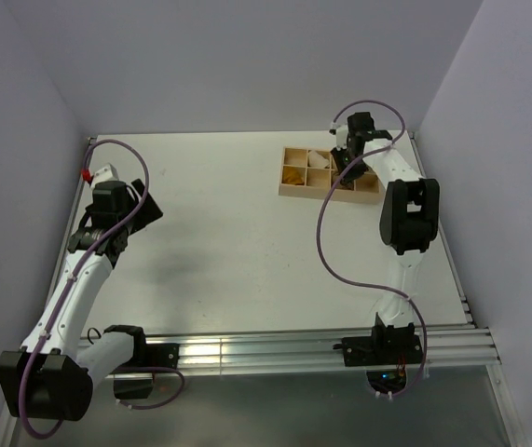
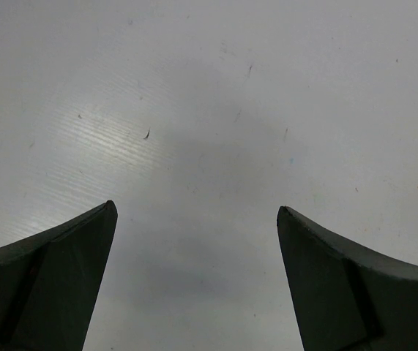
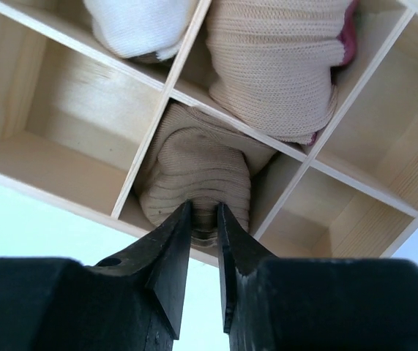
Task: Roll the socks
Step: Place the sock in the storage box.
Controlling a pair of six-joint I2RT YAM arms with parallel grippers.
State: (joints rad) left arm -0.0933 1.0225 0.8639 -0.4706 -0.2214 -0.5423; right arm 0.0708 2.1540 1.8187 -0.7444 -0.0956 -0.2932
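Observation:
A tan-brown sock [image 3: 198,175], rolled into a ribbed bundle, sits in a near-row compartment of the wooden box [image 3: 84,157]. My right gripper [image 3: 205,208] is at that roll. Its jaws stand a narrow gap apart, the tips touch the roll's lower end, and the fabric is not squeezed between them. In the top view the right gripper [image 1: 347,172] hangs over the box [image 1: 289,194] at the back right. Mustard-orange fabric [image 1: 293,174] shows in the box's left compartment. My left gripper [image 2: 196,208] is wide open over bare white table, far to the left [image 1: 143,209].
A pale cream and pink rolled bundle [image 3: 274,66] and a white bundle [image 3: 139,25] fill the compartments behind the tan roll. The compartments on either side of the roll hold nothing. White walls enclose the table on three sides, and an aluminium rail [image 1: 275,349] runs along the near edge.

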